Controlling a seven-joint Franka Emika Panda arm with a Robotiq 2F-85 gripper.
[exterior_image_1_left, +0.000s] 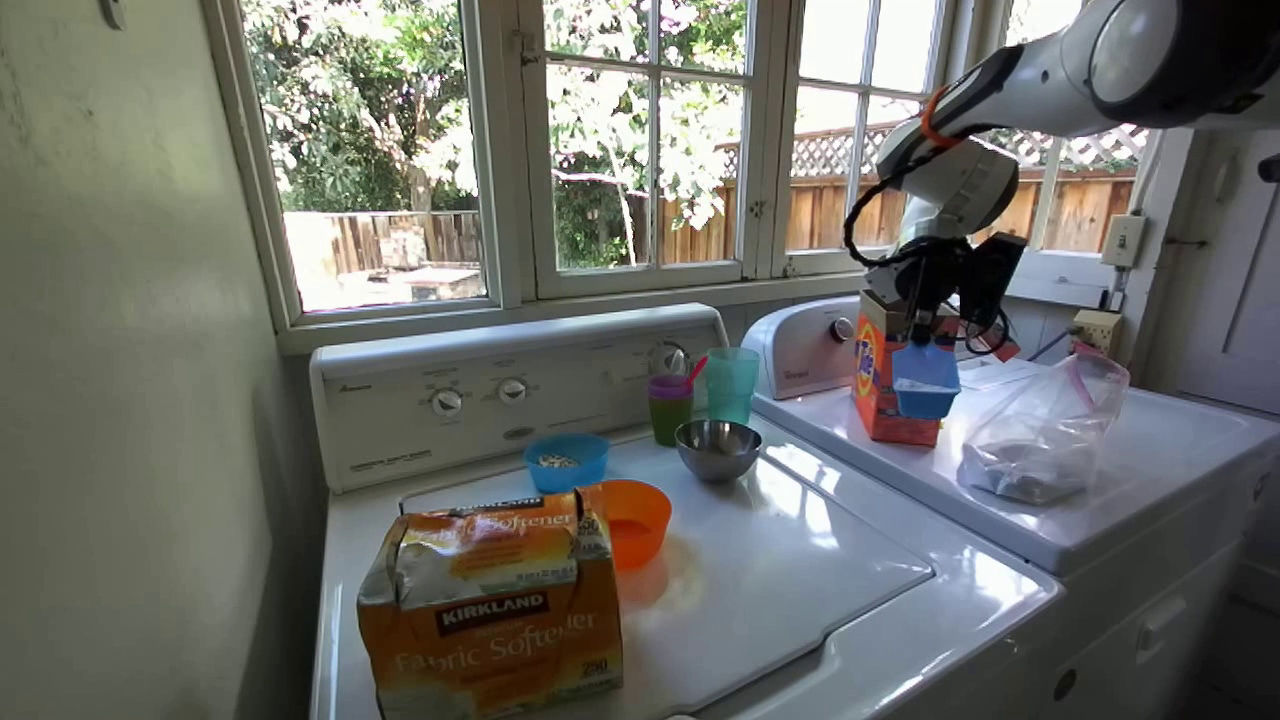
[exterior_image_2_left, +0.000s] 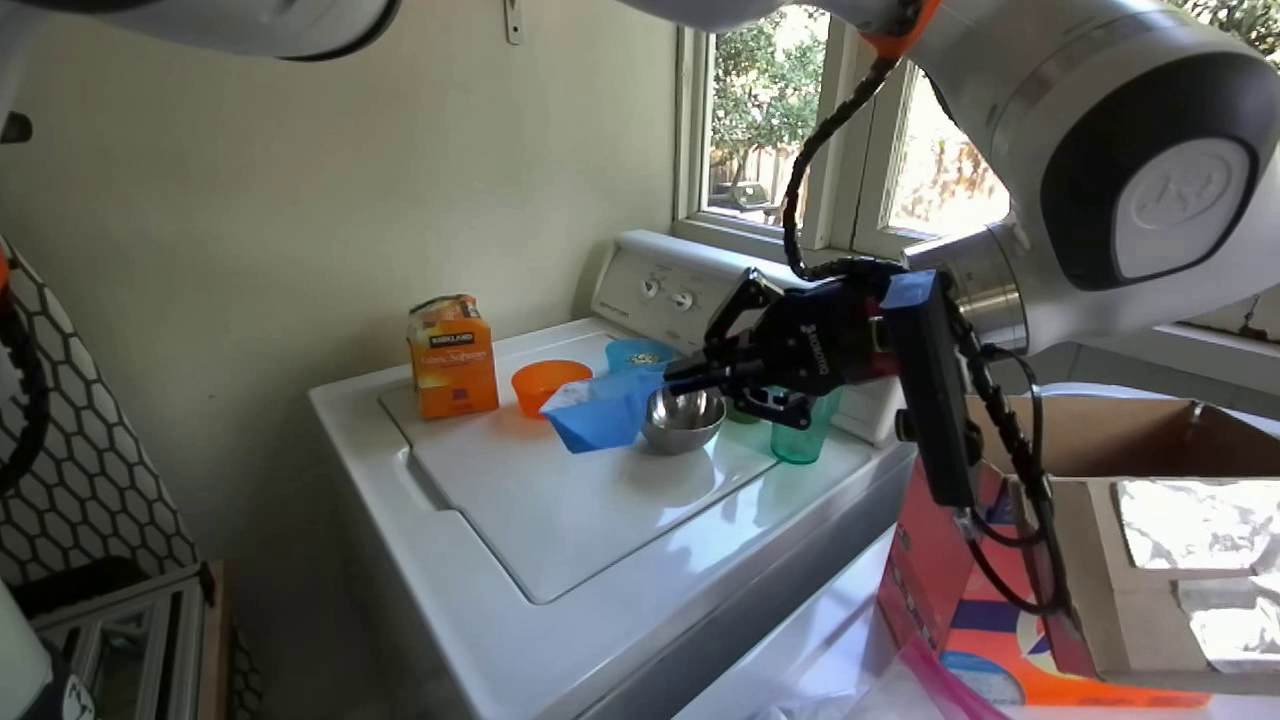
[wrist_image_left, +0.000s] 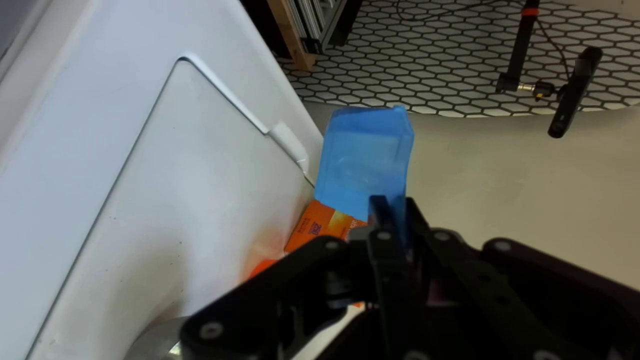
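In midair, the gripper (exterior_image_2_left: 672, 379) is pinching a blue scoop (exterior_image_2_left: 600, 415) by its handle, the fingers clenched tight on it; white powder (exterior_image_1_left: 915, 386) is showing inside the scoop. In an exterior view, the scoop is hiding part of an orange Tide box (exterior_image_1_left: 880, 400), which is standing on a white appliance (exterior_image_1_left: 1180, 440) beside a clear zip bag (exterior_image_1_left: 1045, 440). On the neighboring lidded machine (exterior_image_1_left: 770, 560), a steel bowl (exterior_image_1_left: 718, 458), a teal tumbler (exterior_image_1_left: 733, 385) and a purple-rimmed green cup (exterior_image_1_left: 672, 412) are standing close together; nearer the wall (exterior_image_1_left: 130, 350), a blue bowl (exterior_image_1_left: 588, 474), an orange bowl (exterior_image_1_left: 645, 535) and a Kirkland Fabric Softener box (exterior_image_1_left: 495, 610) are sitting.
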